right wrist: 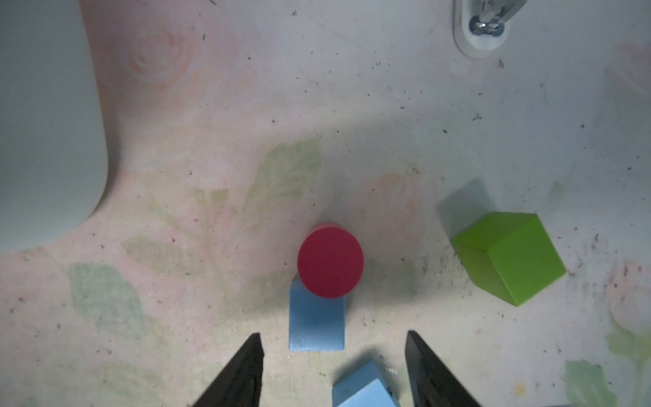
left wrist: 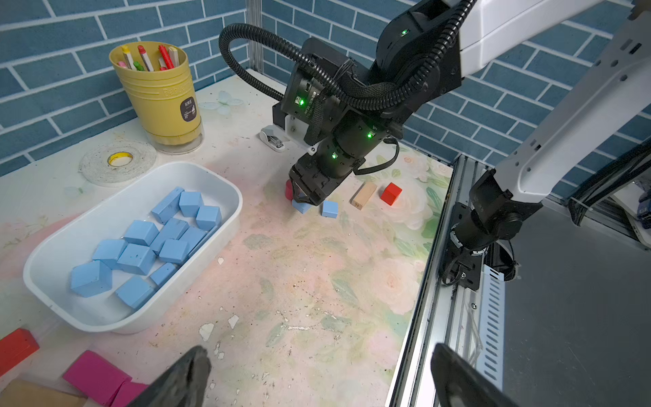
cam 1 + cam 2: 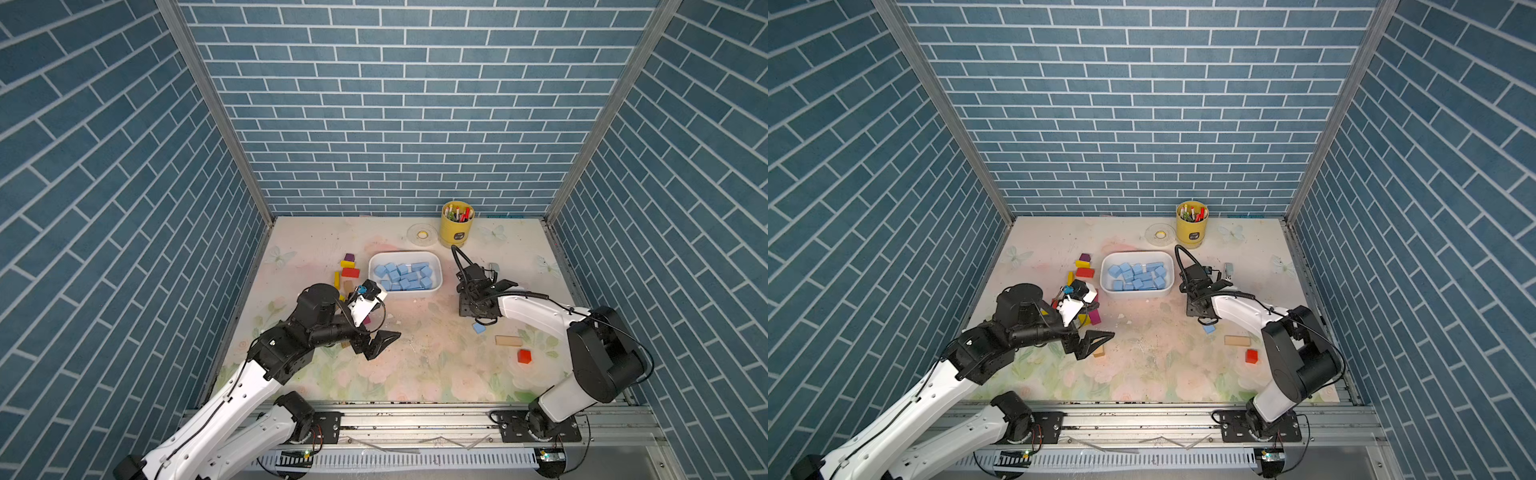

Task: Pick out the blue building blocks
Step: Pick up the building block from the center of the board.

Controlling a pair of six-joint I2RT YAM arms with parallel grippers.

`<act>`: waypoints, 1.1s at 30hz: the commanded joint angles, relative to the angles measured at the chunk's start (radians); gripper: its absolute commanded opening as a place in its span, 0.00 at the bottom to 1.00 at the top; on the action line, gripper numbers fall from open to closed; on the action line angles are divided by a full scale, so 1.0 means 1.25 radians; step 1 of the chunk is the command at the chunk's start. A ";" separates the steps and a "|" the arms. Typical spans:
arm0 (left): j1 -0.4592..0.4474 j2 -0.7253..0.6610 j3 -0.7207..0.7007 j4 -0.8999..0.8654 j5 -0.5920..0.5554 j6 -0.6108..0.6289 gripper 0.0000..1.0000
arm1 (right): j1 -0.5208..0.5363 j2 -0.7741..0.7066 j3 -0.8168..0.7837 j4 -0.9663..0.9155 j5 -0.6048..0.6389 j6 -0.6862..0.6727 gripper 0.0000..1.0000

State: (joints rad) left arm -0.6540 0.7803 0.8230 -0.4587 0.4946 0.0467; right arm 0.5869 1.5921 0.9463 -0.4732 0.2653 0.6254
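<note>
My blue blocks (image 3: 405, 276) — matte sky-blue cubes and bricks — mostly lie jumbled in the tub (image 3: 409, 294) toward the back edge of the bench (image 3: 436, 361). Two sit loose below me, nearer its right edge — a flat block (image 1: 316, 324) and a tipped block (image 1: 364, 389).

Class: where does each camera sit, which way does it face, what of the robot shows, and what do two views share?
Top views: high up front, facing down at the table; left arm and right arm show.
Left wrist: on left arm, facing across to tray and right gripper; own fingertips show.
Right wrist: on right arm, facing down at a blue block; own fingertips show.
Both wrist views share that block and the red cylinder.
</note>
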 commanded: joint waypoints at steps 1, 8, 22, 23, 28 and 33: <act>-0.002 -0.011 -0.002 -0.016 0.003 0.012 0.99 | -0.002 0.020 0.020 -0.007 -0.002 0.036 0.61; -0.002 -0.013 -0.002 -0.017 0.001 0.012 0.99 | -0.001 0.050 0.026 0.008 -0.017 0.043 0.54; -0.002 -0.011 -0.002 -0.019 0.000 0.011 0.99 | -0.003 0.086 0.032 0.016 -0.030 0.048 0.38; -0.002 -0.011 -0.001 -0.020 0.001 0.012 0.99 | -0.002 0.087 0.033 0.016 -0.030 0.048 0.36; -0.002 -0.011 -0.001 -0.020 -0.002 0.012 0.99 | -0.001 0.082 0.032 0.015 -0.035 0.049 0.30; -0.002 -0.012 -0.001 -0.021 -0.005 0.012 0.99 | 0.001 0.051 0.028 0.011 -0.044 0.052 0.24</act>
State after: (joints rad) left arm -0.6544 0.7723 0.8230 -0.4652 0.4911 0.0502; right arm 0.5869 1.6848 0.9600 -0.4522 0.2176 0.6521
